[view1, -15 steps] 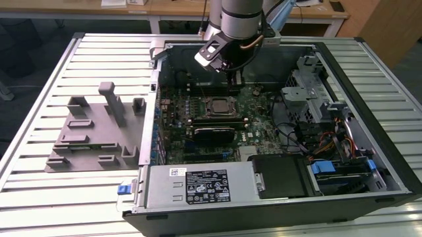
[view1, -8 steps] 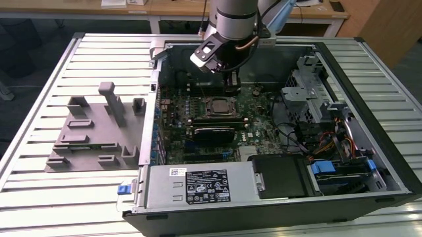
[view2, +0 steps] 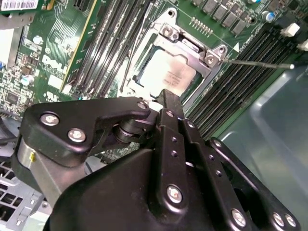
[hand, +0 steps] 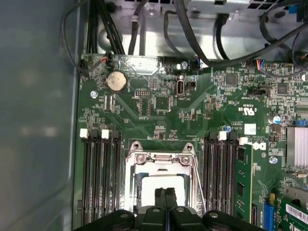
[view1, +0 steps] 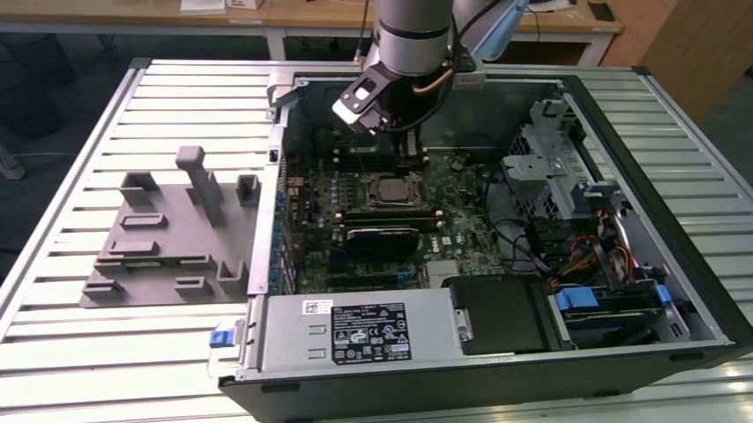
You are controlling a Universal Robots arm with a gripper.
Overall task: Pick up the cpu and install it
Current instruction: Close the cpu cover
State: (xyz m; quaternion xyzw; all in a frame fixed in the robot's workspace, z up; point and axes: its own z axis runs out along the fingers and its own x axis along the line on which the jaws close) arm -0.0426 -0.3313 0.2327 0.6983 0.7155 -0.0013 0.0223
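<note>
Second wrist view: gripper [view2: 166,95] linkage covers part of the cpu [view2: 166,76] and the socket [view2: 192,48]. First wrist view: fingers [hand: 161,197] and the picture's edge cut off the rest of the cpu. Can't tell if fingertips touch it. Exterior view: cpu visible in the socket [view1: 392,189]; case [view1: 706,291] corner cropped.
</note>
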